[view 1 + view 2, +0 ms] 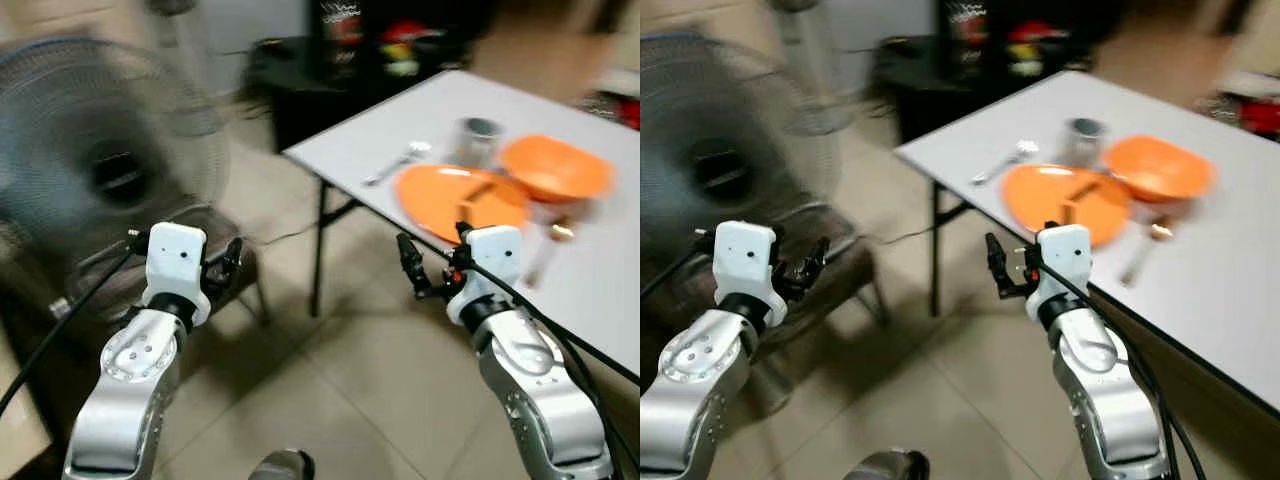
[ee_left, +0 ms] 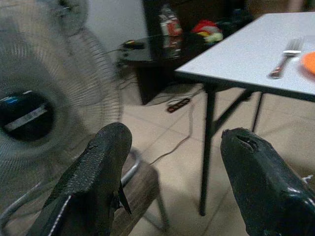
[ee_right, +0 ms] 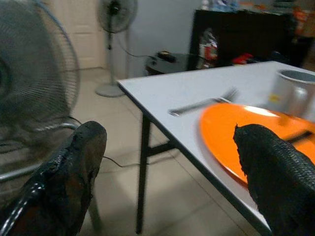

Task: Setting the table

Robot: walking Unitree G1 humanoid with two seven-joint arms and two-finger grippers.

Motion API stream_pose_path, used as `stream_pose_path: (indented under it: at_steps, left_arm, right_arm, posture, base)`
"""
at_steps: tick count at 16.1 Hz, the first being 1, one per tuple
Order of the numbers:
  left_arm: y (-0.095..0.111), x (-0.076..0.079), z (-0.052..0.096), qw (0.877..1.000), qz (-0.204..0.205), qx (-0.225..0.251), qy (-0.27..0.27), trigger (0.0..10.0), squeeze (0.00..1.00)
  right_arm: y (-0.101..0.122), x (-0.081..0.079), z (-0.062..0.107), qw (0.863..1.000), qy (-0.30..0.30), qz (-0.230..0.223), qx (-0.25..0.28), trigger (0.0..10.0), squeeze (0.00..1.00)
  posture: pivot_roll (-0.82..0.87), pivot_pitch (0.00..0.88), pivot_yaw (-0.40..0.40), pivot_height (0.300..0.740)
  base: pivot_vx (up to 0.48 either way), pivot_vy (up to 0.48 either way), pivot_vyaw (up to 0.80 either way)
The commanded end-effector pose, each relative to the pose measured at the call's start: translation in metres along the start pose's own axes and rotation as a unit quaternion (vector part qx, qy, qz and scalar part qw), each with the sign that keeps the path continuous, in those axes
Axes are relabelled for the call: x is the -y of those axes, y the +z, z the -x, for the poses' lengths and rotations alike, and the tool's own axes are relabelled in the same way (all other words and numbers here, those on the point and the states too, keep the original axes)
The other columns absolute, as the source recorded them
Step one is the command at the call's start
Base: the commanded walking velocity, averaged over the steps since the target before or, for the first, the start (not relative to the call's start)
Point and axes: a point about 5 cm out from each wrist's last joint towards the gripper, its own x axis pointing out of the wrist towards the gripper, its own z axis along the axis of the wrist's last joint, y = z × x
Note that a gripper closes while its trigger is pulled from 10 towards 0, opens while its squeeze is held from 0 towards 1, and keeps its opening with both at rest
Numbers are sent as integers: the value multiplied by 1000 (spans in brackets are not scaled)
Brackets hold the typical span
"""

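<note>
Orange plate sits on worktop edge, 1 o'clock from right claw; rigid, slick, light; pinch near rim. Both claws released, empty; left claw faces fan.

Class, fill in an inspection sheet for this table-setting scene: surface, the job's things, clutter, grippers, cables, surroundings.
Surface: white table on black legs, to the robot's right.
Job's things: orange plate with a dark utensil lying on it; orange bowl beside it; metal cup behind; fork left of the plate; spoon on its right.
Clutter: nothing seen.
Grippers: left gripper open, over the floor; right gripper open, at the table's edge near the plate.
Cables: cord on the floor tiles.
Surroundings: large fan, dark low table.
</note>
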Motion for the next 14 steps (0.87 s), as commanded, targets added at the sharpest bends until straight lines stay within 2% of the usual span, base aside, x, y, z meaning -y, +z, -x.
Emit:
stream_pose_path:
  at_steps: [1,2,3,5,6,8,11,12,13,14]
  left_arm:
    - [3,-1,1,1000,-1,9,2,10000,0]
    - [3,-1,1,1000,-1,9,2,10000,0]
    - [6,-3,-1,1000,7,23,14,10000,0]
    - [14,-10,-5,994,16,69,80,10000,0]
    - [16,-15,-4,994,12,72,86,10000,0]
    - [18,-24,0,991,-5,75,108,10000,0]
    - [21,-35,-1,986,-25,85,139,10000,0]
    - [19,-38,-4,988,-32,76,129,10000,0]
    - [14,-33,-9,996,2,52,69,10000,0]
    - [14,-30,-9,997,3,50,54,10000,0]
  right_arm:
    - [4,3,0,1000,-14,0,21,10000,0]
    - [4,3,0,1000,-14,0,21,10000,0]
    - [8,2,1,999,-8,-19,37,10000,0]
    - [11,3,-1,998,-14,-45,52,10000,0]
    - [8,5,-5,996,-26,-65,56,10000,0]
    - [-1,12,-14,996,-56,-58,50,10000,0]
    - [-3,11,-15,996,-53,-49,48,10000,0]
    - [-3,10,-14,997,-55,-37,39,10000,0]
    - [-5,12,-13,997,-64,16,27,10000,0]
    - [-3,13,-13,997,-63,19,30,10000,0]
  posture:
    - [130,0,35,740]
    - [130,0,35,740]
    - [124,0,42,740]
    - [144,0,28,740]
    - [194,0,2,740]
    - [227,0,-5,740]
    - [197,0,22,740]
    - [168,0,42,740]
    - [146,0,52,740]
    - [134,0,57,740]
  base:
    - [0,0,800]
    - [0,0,800]
    - [0,0,800]
    - [0,0,800]
    - [0,0,800]
    - [0,0,800]
    - [0,0,800]
    - [0,0,800]
    - [0,0,800]
    - [0,0,800]
